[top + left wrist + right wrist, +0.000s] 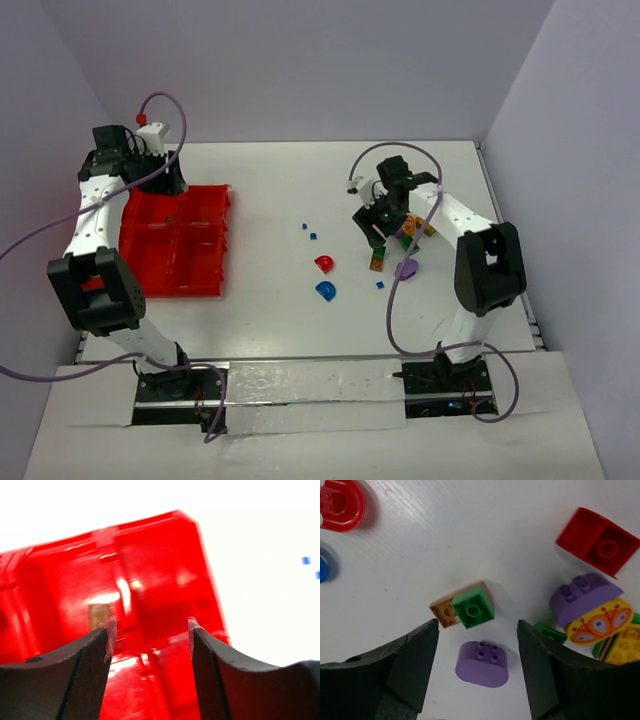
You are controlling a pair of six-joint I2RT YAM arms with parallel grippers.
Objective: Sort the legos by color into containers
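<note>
The red containers (pixel 175 240) stand at the left, and my left gripper (pixel 165 180) hovers over their far end. In the left wrist view its jaws (pixel 150 630) stand open with nothing between them, above a red compartment wall (pixel 165 575); a small tan piece (pixel 98 616) lies in one compartment. My right gripper (pixel 375 232) is low over the legos at the right. It is open (pixel 477 627), one finger on each side of a purple rounded lego (pixel 482 663) and clear of it. Just beyond lies a green block (pixel 474 609) on a tan one (pixel 444 612).
A red arch (pixel 324 264) and a blue arch (pixel 325 291) lie mid-table, with tiny blue bits (pixel 304 227) nearby. To the right of the right gripper are a red block (pixel 597 541), another purple piece (pixel 585 597) and a yellow printed piece (pixel 600 625).
</note>
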